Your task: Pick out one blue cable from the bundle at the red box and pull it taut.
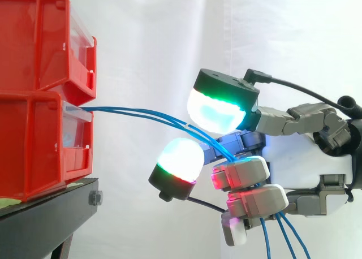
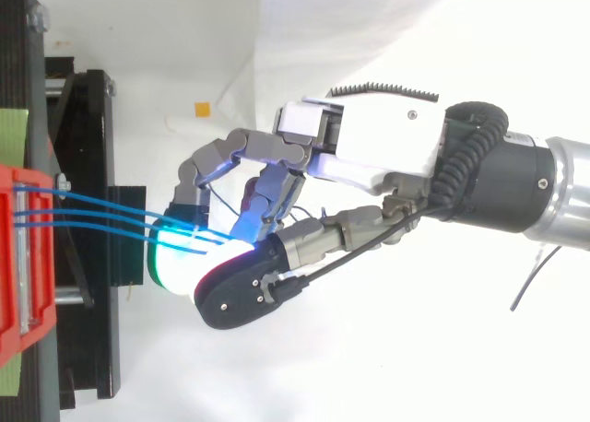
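Entry: blue cables (image 1: 136, 112), several together. They leave the gap between two stacked red bins (image 1: 34, 146) at left, run right in a shallow downward curve and pass into the hand (image 1: 305, 163). The loose ends hang below it.

Side view adds:
- The bins sit one upon the other on a black stand (image 1: 51, 214).
- The cables slip behind curled fingers (image 1: 243, 174) with pads glowing red and magenta, then drop out from under the lowest.
- A large cyan-and-green pad (image 1: 220, 103) sits above the cables.
- Another pad, cyan with a red rim, sits below them and nearer the bins.

Top view adds:
- Three cables lie side by side, crossing above the stand from the bin front to the glowing pads.
- The arm (image 2: 516, 182) enters from the right, with the hand reaching left toward the bins.
- A small yellow scrap (image 2: 201, 107) lies on the white surface at the far side, well apart from the hand.

Hand state: closed on the cables, with fingers curled round the bundle. The two large pads are held out toward the bins, one on either side of the cables
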Robot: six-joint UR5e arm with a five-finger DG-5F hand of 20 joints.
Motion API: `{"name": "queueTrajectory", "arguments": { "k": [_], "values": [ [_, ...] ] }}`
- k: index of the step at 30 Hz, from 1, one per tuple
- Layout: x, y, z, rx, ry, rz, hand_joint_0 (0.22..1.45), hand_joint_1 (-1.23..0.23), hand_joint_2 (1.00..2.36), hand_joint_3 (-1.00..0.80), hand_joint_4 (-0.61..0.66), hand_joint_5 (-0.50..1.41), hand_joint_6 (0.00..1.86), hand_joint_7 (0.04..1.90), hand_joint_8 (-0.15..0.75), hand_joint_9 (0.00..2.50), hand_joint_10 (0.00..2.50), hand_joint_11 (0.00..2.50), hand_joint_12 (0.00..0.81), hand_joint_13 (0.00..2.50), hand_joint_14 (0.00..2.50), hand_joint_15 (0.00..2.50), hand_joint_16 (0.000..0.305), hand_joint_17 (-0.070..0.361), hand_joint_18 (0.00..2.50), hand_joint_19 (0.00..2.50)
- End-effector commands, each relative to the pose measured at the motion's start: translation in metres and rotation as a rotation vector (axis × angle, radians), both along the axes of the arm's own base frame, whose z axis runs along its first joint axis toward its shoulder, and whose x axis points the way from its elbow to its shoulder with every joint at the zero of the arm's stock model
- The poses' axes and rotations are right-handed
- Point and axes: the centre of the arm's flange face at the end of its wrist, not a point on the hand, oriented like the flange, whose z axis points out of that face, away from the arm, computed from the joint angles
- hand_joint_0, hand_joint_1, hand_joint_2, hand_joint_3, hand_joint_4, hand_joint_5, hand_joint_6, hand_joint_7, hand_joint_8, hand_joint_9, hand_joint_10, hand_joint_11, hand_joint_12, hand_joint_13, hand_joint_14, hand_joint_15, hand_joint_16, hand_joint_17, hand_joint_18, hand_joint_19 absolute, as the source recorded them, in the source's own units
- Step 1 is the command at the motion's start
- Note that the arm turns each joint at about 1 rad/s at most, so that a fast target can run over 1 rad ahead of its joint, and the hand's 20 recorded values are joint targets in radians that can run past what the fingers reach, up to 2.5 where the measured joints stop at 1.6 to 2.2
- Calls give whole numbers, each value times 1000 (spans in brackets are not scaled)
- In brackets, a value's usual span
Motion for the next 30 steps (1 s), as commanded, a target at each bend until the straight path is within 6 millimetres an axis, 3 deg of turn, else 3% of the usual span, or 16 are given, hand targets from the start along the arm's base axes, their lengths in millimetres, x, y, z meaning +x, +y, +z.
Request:
{"name": "queueTrajectory", "arguments": {
  "k": [1, 10, 17, 21, 26, 30],
  "values": [
    [0, 0, 0, 1, 0, -1, 623, -599, 1014, -349, 177, -170, 827, 912, 257, 1248, 25, 1427, 283, 1307, 27, 1309, 44, 98, 798, 903],
    [-1, -3, -1, -3, 3, -1, 616, -676, 1020, -216, 162, -175, 846, 910, 260, 1230, 25, 1418, 284, 1302, 26, 1305, 45, 101, 788, 898],
    [-1, -10, -1, -31, 6, -8, 621, -727, 1016, -294, 176, -184, 852, 878, 256, 1217, 24, 1435, 276, 1283, 27, 1318, 46, 102, 776, 907],
    [-1, -14, 0, -49, 4, -16, 583, -604, 1000, -500, 182, -183, 849, 863, 263, 1222, 24, 1417, 285, 1283, 27, 1315, 46, 104, 776, 903],
    [-1, -16, 0, -75, 8, -20, 595, -486, 1000, -494, 170, -177, 841, 881, 253, 1238, 25, 1415, 279, 1285, 26, 1306, 46, 104, 769, 913],
    [0, -15, 1, -97, 9, -20, 611, -532, 1016, -306, 159, -177, 856, 890, 256, 1235, 24, 1413, 278, 1269, 27, 1273, 47, 105, 769, 910]
  ]
}}
